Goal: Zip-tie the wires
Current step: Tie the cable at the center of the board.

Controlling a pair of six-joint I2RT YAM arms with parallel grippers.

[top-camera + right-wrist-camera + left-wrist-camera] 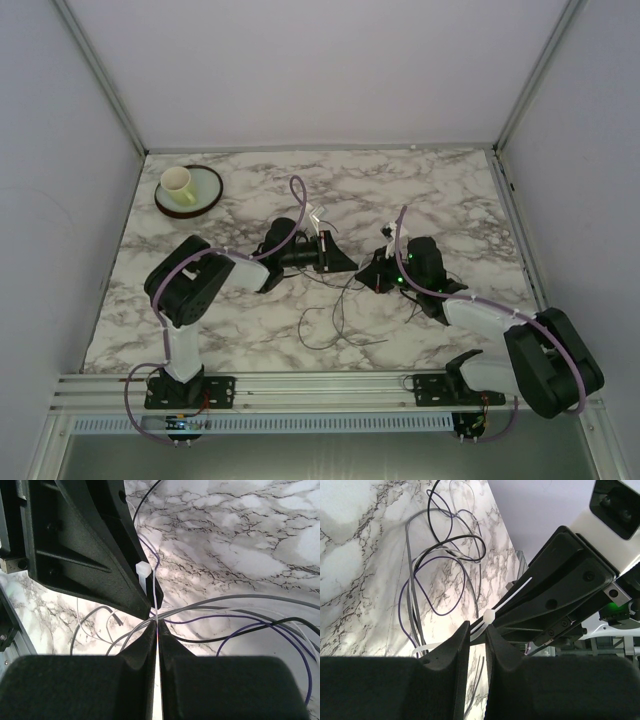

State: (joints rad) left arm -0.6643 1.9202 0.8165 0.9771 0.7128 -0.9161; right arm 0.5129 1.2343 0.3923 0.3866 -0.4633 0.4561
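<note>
Thin black, gray, purple wires (407, 560), looped

On the desk (440, 190), a plate (205, 198) sits in the far left corner with a cup (178, 183) on it. The left pincer (345, 258) and right pincer (368, 273) meet tip to tip at mid-desk. The tie (143, 572) runs between them, its tail pinched in the right pincer. The wires (335, 320) lie looped on the desk, under the tips and spreading toward the near edge.
</note>
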